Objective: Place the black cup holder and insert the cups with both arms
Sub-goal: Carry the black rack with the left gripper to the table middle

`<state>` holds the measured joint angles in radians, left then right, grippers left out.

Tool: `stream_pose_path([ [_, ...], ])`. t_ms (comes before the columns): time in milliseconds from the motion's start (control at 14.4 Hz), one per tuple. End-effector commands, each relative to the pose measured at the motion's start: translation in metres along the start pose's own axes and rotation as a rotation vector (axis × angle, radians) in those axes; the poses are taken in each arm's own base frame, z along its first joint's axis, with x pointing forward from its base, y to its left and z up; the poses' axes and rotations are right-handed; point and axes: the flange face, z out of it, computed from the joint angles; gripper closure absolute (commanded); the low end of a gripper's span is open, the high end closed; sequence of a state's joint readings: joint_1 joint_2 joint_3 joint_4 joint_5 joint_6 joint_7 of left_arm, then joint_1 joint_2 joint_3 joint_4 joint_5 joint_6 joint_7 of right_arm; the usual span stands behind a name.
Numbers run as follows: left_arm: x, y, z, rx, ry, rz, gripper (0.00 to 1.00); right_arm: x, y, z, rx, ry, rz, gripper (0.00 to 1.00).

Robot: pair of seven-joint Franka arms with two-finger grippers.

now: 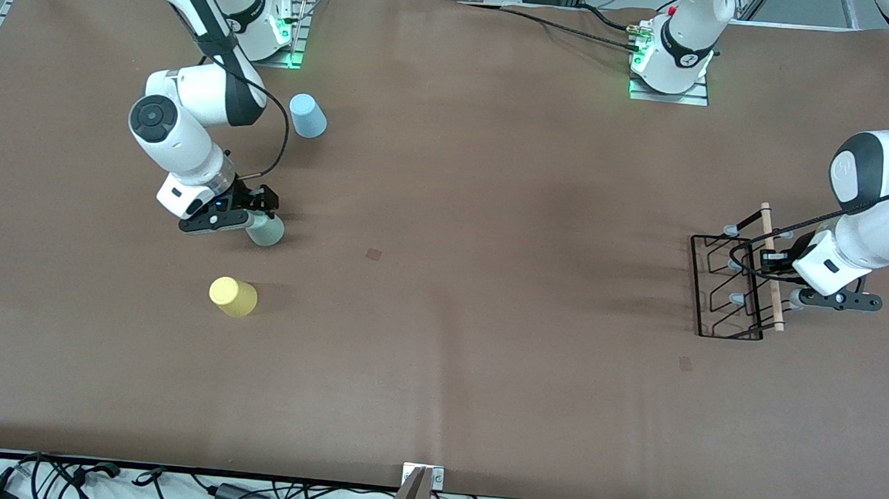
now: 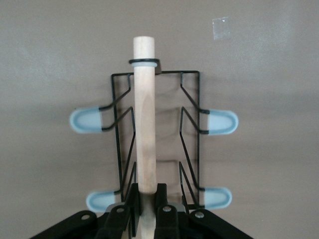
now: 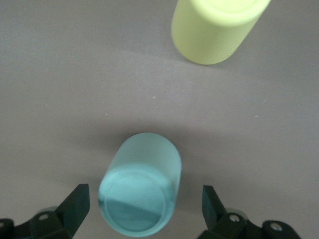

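Three cups: one pale green cup (image 1: 266, 230), one yellow cup (image 1: 233, 297), one light blue cup (image 1: 307, 115). One black cup holder (image 1: 735, 286). Two arms.

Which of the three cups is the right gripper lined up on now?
The pale green cup: it stands between the open fingers of the right gripper. The yellow cup and light blue cup stand apart, untouched.

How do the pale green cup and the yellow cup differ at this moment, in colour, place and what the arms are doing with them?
The pale green cup sits between the open fingers of the right hand, not yet gripped; the yellow cup has no hand near it. The yellow cup lies nearer the front camera than the green one. One is pale green, the other yellow. Both are small plain tumblers standing mouth down on the table, toward the right arm's end.
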<state>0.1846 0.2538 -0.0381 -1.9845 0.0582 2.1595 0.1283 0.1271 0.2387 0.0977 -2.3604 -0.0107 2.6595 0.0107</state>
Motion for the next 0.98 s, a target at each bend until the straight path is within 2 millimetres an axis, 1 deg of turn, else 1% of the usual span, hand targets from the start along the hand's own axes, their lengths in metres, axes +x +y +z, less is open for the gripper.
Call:
stream_pose_path([
  [0,-0.001,0.000,-0.031,0.019,0.034,0.020,0.97,-0.010,-0.012,0.013,0.009,0.013,0.015,0.00],
  [139,0.007,0.003,-0.062,0.022,0.026,0.027,0.97,-0.010,-0.012,0.013,0.008,0.011,0.015,0.00],
  [209,0.013,0.014,-0.079,0.023,0.028,0.047,0.97,-0.010,-0.012,0.014,0.008,0.010,0.015,0.00],
  [279,0.019,0.032,-0.094,0.023,0.039,0.077,0.97,-0.011,-0.012,0.015,0.008,0.008,0.015,0.00],
  [348,0.023,0.054,-0.107,0.019,0.050,0.103,0.97,-0.011,-0.011,0.015,0.009,0.006,0.017,0.00],
  [418,0.025,0.085,-0.118,0.004,0.047,0.146,0.97,-0.010,-0.010,0.014,0.007,0.010,0.011,0.00],
  [557,0.021,0.136,-0.128,-0.010,0.013,0.225,0.97,-0.010,-0.005,0.013,0.006,0.011,0.013,0.00],
  [627,0.018,0.165,-0.131,-0.018,0.011,0.264,0.97,-0.009,-0.004,0.011,0.005,0.016,0.015,0.00],
  [697,0.016,0.186,-0.128,-0.028,0.004,0.283,0.97,-0.009,-0.003,0.013,0.005,0.016,0.018,0.00],
  [766,0.013,0.207,-0.127,-0.032,0.000,0.276,0.98,-0.009,-0.002,0.013,0.006,0.017,0.021,0.00],
  [906,0.001,0.265,-0.124,-0.037,-0.009,0.227,0.98,-0.009,-0.002,0.013,0.006,0.016,0.021,0.00],
])
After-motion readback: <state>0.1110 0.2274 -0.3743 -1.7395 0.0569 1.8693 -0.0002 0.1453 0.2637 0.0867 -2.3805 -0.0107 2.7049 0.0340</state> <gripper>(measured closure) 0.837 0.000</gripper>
